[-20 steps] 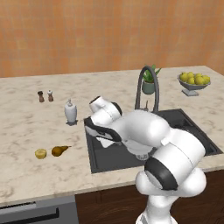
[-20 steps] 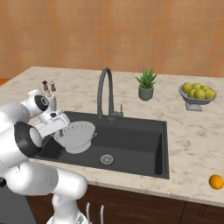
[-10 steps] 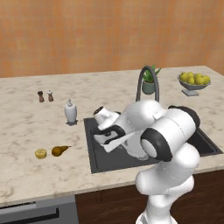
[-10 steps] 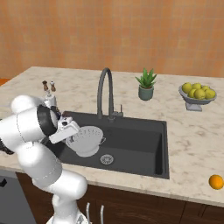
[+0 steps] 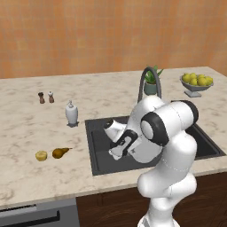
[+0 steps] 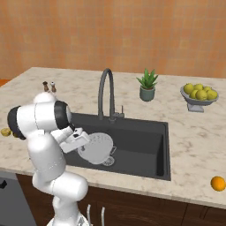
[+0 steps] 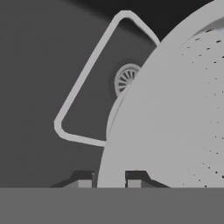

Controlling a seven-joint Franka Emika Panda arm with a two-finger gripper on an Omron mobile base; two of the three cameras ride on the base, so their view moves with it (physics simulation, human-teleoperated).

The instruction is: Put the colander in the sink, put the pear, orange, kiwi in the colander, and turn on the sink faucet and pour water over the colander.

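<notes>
Gripper is clamped on the colander rim: in the hand view the two finger tips sit either side of the thin rim edge, bowl wall swelling off to the right, one loop handle sticking out to the left. Rim grip makes sense, since the bowl is too wide to span and the handle loop is thin.

In the right base view the colander hangs tilted inside the sink, low over the drain, w/ the hand coming in over the near-left edge. Can't tell if it touches the basin floor yet; looks just above. Prob. the lowering step, release next.

Room: basin is much bigger than the colander, open floor to the right and behind. Faucet stands at the back rim, its arch well above the colander, so no clash from a straight drop. Tightest spot is the near-left basin wall by the wrist.

Fruit all on the counter: pear and kiwi side by side left of the sink, near the front edge; orange far right, also close to the front edge. No water running.
</notes>
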